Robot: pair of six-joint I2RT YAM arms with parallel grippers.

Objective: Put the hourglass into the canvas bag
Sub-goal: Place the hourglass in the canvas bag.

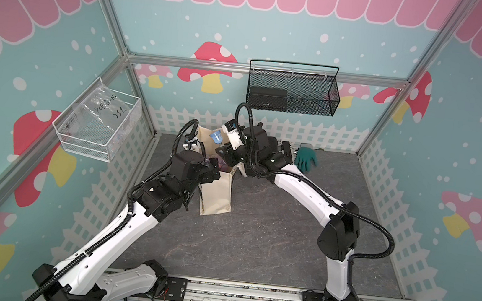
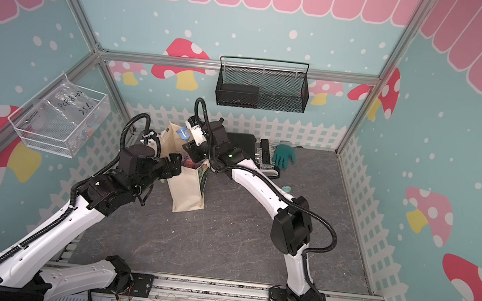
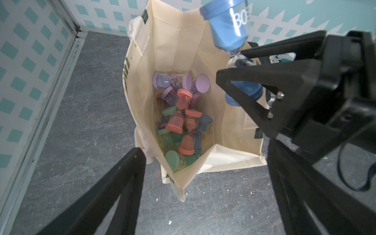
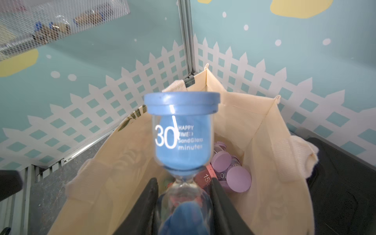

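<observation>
Hourglass (image 4: 183, 138): blue, printed "30 minutes", upper bulb packed with blue sand. Pinched around the lower bulb by the right gripper (image 4: 184, 183), jaws clenched on the glass. Poised above the open mouth of the canvas bag (image 4: 254, 122), close to one side wall, not yet inside.

Only from the left wrist: the bag's floor, heaped with small hourglasses (image 3: 183, 118) in purple, coral and green. Also from there, the left gripper (image 3: 203, 150) released, fingers spread wide either side of the bag's near end, grasping nothing; contact with the cloth impossible to judge. From the right wrist, just a few purple caps and one coral one deep in the bag.

In both top views, merely a sliver of blue past the arms, and only part of the bag, upright on the grey table (image 1: 270, 238). Well apart from the bag, toward the back fence, a green glove (image 1: 306, 160). Between glove and bag in a top view, a flat black case (image 2: 242, 140). High above the bag on the back wall, a black mesh basket (image 1: 292, 92).
</observation>
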